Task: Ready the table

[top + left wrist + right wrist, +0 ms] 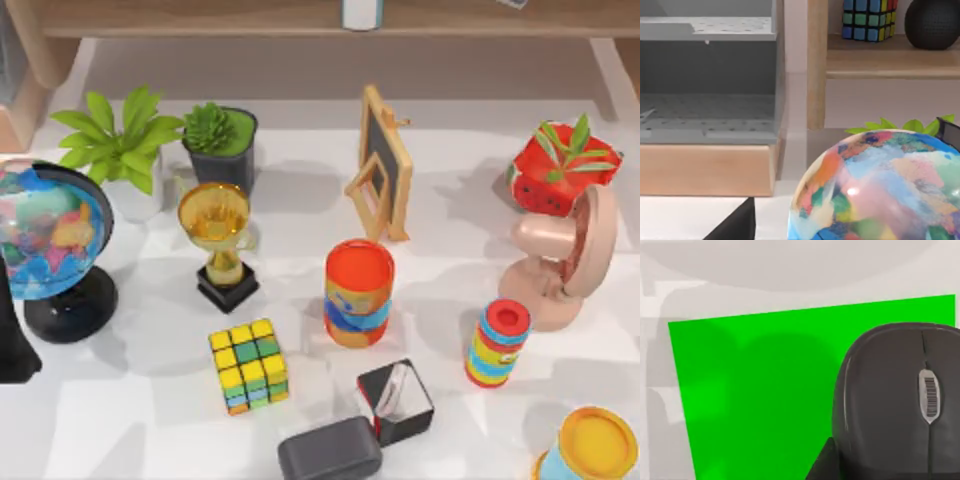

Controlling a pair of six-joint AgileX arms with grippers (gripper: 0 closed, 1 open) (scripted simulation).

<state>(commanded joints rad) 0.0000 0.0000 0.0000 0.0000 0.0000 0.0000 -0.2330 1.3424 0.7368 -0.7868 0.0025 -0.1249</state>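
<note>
The white table (150,420) is crowded with objects. A globe (45,235) stands at its left edge, and a dark part of my left arm (12,340) sits beside its base. In the left wrist view the globe (880,185) is close below the camera, with a dark piece of my left gripper (735,225) at the frame edge. The right wrist view looks down on a black mouse (900,400) lying on a green mat (755,390), with a dark edge of my right gripper (822,465) next to the mouse.
On the table stand a gold trophy (218,240), colour cube (249,365), two potted plants (220,140), small chalkboard (380,165), striped cans (358,292), pink fan (570,255), watermelon pot (560,165) and dark box (328,450). A wooden shelf (890,60) runs behind.
</note>
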